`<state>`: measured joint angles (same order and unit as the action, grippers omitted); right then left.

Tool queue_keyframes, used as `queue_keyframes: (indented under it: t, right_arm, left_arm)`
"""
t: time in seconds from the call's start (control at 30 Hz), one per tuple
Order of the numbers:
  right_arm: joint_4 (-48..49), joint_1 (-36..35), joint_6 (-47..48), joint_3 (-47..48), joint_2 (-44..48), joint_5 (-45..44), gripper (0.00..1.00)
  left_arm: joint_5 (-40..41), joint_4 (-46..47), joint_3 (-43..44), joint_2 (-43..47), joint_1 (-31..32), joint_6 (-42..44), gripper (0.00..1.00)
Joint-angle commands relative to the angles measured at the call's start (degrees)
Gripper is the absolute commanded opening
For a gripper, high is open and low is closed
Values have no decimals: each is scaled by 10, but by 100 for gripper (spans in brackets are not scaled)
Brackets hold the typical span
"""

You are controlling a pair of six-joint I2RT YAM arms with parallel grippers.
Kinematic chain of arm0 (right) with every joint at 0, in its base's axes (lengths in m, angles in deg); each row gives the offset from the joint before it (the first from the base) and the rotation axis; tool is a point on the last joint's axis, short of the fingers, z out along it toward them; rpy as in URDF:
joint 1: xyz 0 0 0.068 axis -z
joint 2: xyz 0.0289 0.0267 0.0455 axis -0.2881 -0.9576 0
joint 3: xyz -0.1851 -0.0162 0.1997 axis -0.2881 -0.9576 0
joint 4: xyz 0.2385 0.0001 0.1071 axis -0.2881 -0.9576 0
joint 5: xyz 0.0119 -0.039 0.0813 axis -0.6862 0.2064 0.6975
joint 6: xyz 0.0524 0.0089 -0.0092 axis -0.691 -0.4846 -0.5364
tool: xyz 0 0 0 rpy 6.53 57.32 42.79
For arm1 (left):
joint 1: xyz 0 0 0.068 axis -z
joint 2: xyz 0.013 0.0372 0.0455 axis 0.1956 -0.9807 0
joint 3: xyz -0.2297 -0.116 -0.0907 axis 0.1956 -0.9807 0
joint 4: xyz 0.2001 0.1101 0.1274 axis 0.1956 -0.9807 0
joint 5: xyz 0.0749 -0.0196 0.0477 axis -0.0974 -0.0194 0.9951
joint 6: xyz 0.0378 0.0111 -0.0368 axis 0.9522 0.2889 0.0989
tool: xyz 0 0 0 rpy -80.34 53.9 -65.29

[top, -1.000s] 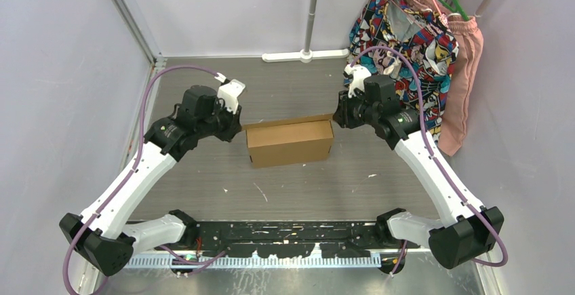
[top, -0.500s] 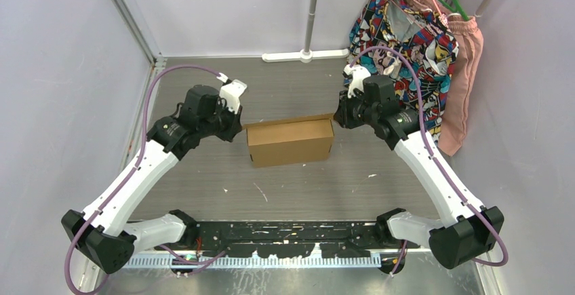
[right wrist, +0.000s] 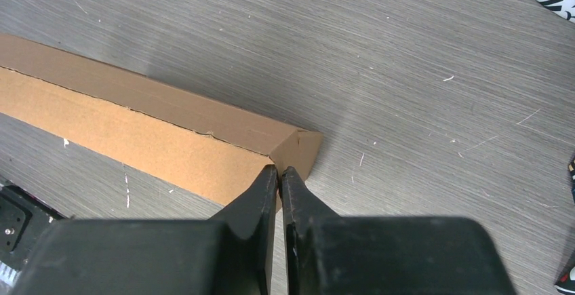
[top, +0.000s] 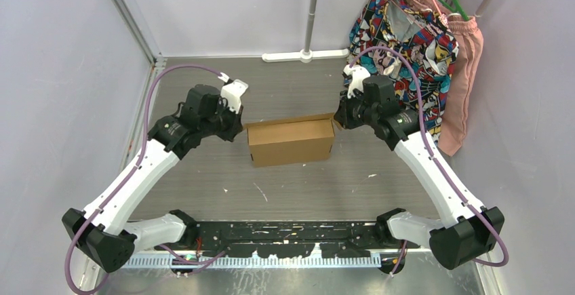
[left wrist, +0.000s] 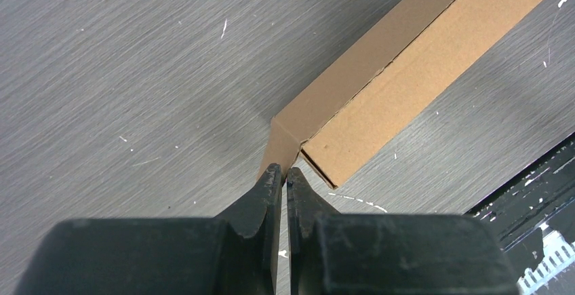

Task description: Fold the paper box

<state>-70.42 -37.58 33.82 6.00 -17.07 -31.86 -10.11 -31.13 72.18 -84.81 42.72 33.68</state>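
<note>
Left end effector (left wrist: 283, 173) is narrowed to a thin slit, tips at the left end of the paper box (top: 290, 142); the right end effector (right wrist: 279, 171) is equally narrow at its right end corner. Each pinches cardboard. The box is held above the tabletop (top: 305, 186) between them

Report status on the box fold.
Left gripper and right gripper closed to a slit, one at each end of the paper box. Cardboard pinched. Box formed, held above the table. The hanging clothes stand apart.
</note>
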Motion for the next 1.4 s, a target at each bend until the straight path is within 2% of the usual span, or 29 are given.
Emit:
queue_keyframes:
  t: [0.0, 0.43, 0.8, 1.37]
  right_arm:
    - [29, 0, 0, 1, 18, -7, 12]
    - [15, -1, -10, 14, 6, -4, 10]
    - [-3, -5, -24, 29, -8, -14, 9]
    - [-51, -15, -37, 70, -33, -31, 8]
  left_arm:
    - [14, 0, 24, -1, 0, -6, 8]
    - [35, -14, 40, -18, 0, -15, 9]
    - [41, -32, 61, -41, 0, -32, 2]
    - [41, -84, 128, -88, 0, -61, 0]
